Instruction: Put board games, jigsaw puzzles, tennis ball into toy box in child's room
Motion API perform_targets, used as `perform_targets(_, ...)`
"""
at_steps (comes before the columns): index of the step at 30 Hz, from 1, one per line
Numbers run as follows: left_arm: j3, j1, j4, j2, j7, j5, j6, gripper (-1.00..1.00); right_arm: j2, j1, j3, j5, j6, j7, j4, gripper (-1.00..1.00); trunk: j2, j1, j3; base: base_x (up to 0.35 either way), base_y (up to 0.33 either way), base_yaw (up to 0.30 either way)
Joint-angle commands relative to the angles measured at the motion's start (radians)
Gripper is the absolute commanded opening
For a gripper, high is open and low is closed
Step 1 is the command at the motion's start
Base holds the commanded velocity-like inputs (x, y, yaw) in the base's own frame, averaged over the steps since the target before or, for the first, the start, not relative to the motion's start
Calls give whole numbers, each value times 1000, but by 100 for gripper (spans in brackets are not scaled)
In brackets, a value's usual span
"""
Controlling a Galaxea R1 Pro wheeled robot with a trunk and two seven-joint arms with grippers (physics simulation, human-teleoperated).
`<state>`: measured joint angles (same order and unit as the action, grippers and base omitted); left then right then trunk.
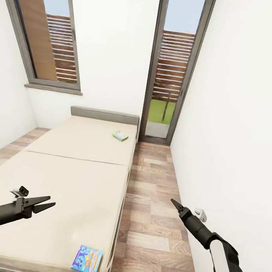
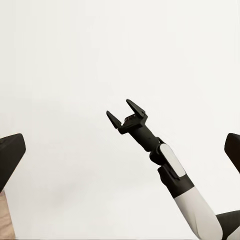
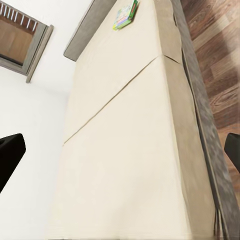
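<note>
Lying beyond left gripper [image 1: 43,203] (apart): blue board game [image 1: 87,259]

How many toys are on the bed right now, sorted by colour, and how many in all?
Blue board game, near corner of the bed: 1
Pale green board game, near the headboard: 1
Total: 2

I see bright, even daylight in all three views. In the head view it enters through the window [image 1: 47,28] and the glass door [image 1: 174,63]. The white walls [image 1: 241,125] render nearly featureless, and the left wrist view is almost blank white. Shadows are faint; the bed [image 1: 76,162] shows only soft shading at its edge. Wide-angle distortion slants the window frame. Focus is sharp, with slight softness on the floor [image 1: 152,207]
</note>
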<state>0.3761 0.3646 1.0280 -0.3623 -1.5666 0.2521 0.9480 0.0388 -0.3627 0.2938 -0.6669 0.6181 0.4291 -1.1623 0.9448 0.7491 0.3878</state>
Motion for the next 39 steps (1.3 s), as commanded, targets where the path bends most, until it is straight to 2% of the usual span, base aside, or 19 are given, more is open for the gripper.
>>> perform_targets(1,0,1,0,0,-4,0,11,100,0,-1,2,-4,8,1,-1,100,8,4,4,-123,26,-5)
perform_targets(15,-2,0,0,6,-4,-1,9,100,-2,-1,2,-3,8,0,-1,100,106,57,43,-24,5,-51)
perform_targets(20,-27,1,-1,8,-4,-10,8,100,-2,-1,2,-3,8,0,-2,100,141,77,59,-1,0,-4)
perform_targets(26,-62,0,-17,9,-4,-44,5,100,-3,-1,1,-3,8,0,-1,100,183,100,77,0,0,0)
perform_targets(32,-77,2,-100,10,-2,-79,-5,100,-4,-1,-7,-2,9,-3,-1,100,225,123,96,0,0,0)
perform_targets(39,-80,2,-239,12,81,-86,-112,100,0,-1,-74,0,11,-8,4,100,274,149,118,0,0,0)
